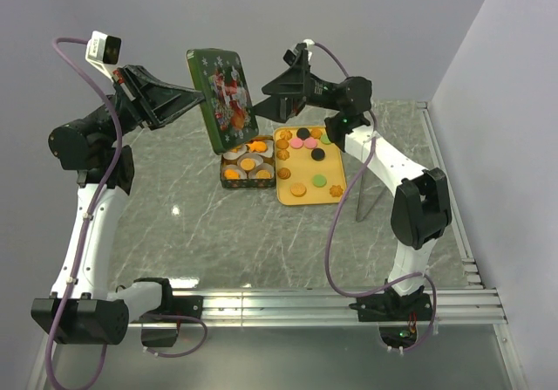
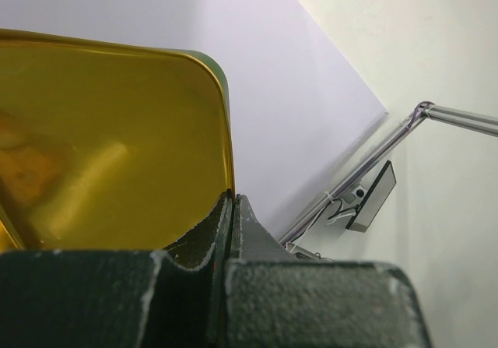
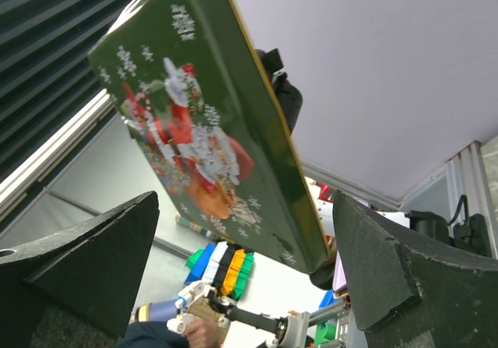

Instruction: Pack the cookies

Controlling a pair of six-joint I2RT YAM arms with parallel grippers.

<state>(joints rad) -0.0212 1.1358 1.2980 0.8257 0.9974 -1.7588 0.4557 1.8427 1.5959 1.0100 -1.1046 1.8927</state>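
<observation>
Loose cookies, orange, pink, green and black, lie on a yellow tray. To its left stands an open tin with more orange cookies in white paper cups. Tilted in the air above the tin is a green Christmas lid, and my left gripper is shut on its left edge. The left wrist view shows the lid's golden inside pinched at my left gripper. My right gripper stands open at the lid's right edge. In the right wrist view the lid hangs beyond my right gripper.
A thin metal leg stands right of the tray. Aluminium rails run along the near edge and the right side of the marble table. Walls close in behind and to the right.
</observation>
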